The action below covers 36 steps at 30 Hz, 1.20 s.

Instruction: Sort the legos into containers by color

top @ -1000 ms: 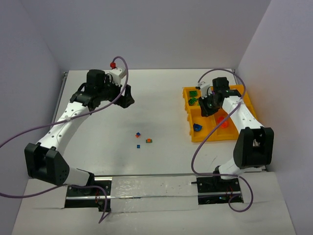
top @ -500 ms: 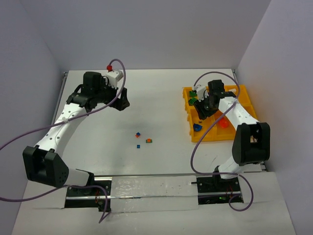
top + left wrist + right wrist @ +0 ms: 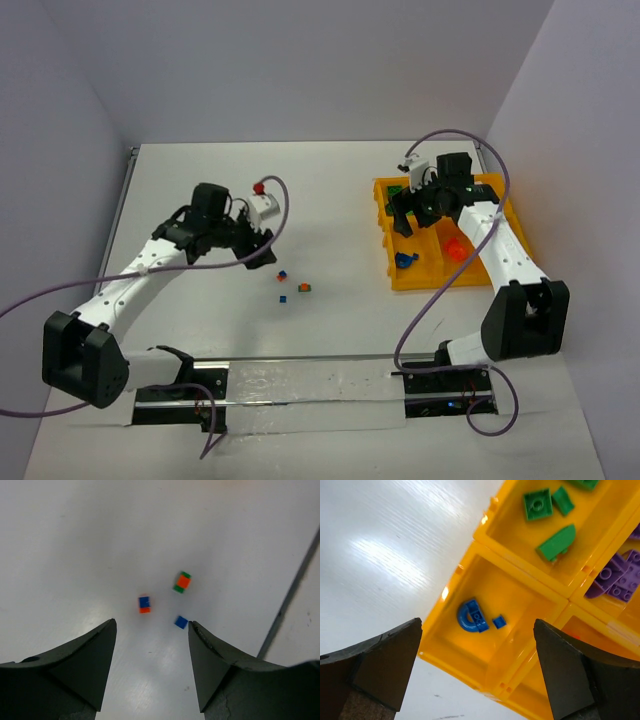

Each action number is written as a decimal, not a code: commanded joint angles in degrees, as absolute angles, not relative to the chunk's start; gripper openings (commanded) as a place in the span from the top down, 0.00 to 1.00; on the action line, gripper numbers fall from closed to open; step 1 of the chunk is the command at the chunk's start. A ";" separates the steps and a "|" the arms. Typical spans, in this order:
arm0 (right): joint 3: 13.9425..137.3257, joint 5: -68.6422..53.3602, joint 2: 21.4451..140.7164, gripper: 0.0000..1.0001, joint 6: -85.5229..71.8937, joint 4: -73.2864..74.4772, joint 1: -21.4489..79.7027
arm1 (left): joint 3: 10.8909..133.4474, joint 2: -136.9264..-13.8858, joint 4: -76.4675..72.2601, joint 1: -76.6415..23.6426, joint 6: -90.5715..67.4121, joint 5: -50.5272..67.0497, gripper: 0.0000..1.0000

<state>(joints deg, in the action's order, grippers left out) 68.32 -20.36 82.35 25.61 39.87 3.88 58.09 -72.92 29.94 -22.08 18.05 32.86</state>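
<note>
While your left pincer (image 3: 152, 625) hangs open and empty over three loose legos (image 3: 144, 604) on the table (image 3: 75, 540), your right pincer (image 3: 477, 624) stands open above the yellow tray (image 3: 520, 569), whose compartments hold green, blue and purple legos, each colour apart.

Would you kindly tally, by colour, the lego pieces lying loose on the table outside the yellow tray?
Blue-and-orange piece: 1
Orange-and-green piece: 1
Plain blue piece: 1
Total: 3
</note>
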 commanded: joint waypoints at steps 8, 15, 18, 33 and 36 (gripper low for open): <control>73.03 -24.17 78.92 0.00 22.59 39.98 3.87 | 51.77 -78.90 18.82 -33.74 26.71 33.05 0.34; 75.17 -24.61 80.48 0.00 22.06 40.47 3.73 | 52.62 -85.24 16.12 -35.36 31.23 34.14 0.33; 75.52 -24.61 80.88 0.00 21.97 40.43 3.52 | 52.91 -87.29 15.91 -36.14 32.96 34.10 0.36; 75.84 -24.35 81.89 0.00 21.52 39.99 3.35 | 55.66 -94.29 16.63 -37.27 39.96 36.89 0.35; 76.10 -24.10 82.08 0.00 21.70 39.99 3.43 | 56.99 -95.34 18.74 -37.27 40.73 37.09 0.37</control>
<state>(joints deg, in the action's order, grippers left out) 73.19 -23.66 81.27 21.93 40.33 3.70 53.51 -94.19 17.08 -36.97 37.73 34.40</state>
